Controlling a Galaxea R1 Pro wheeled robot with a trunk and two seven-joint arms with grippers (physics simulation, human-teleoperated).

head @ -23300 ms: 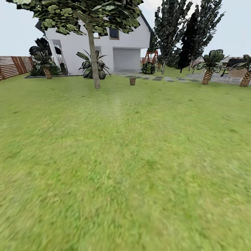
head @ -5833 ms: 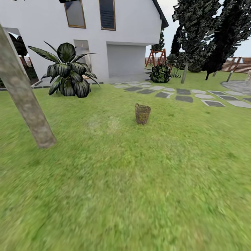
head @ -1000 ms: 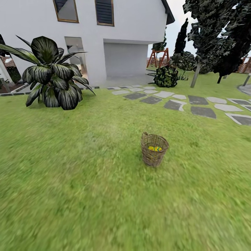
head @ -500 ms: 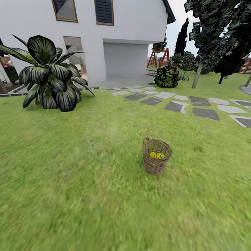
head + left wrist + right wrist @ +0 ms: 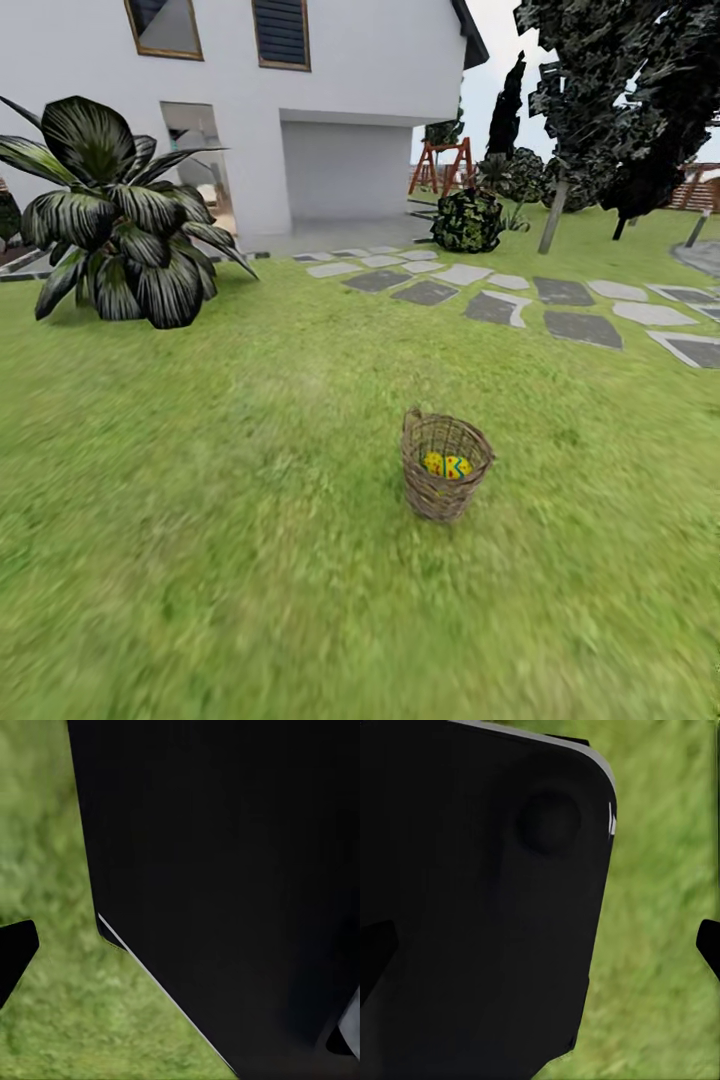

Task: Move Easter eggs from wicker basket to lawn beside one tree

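Note:
The wicker basket [image 5: 445, 482] stands upright on the lawn [image 5: 250, 560], a little right of the middle of the head view. Inside it I see bright yellow Easter eggs [image 5: 448, 465] with blue zigzag marks; how many lie there I cannot tell. The thick pale tree trunk is out of view. In the left wrist view my left gripper [image 5: 180, 994] is open, its dark fingertips [image 5: 15, 954] at the picture's edges, with a black part of the robot and grass behind. In the right wrist view my right gripper [image 5: 541, 949] is open and holds nothing.
A large dark-leaved plant [image 5: 120, 215] grows at the left by the white house [image 5: 350, 90]. Grey stepping stones [image 5: 490, 305] run across behind the basket. A round dark bush [image 5: 467, 220] and thin-stemmed dark trees [image 5: 600, 90] stand at the back right.
The whole head view has shifted: the camera has come closer to the basket, which now looks larger and lower in the picture. The eggs inside show more plainly.

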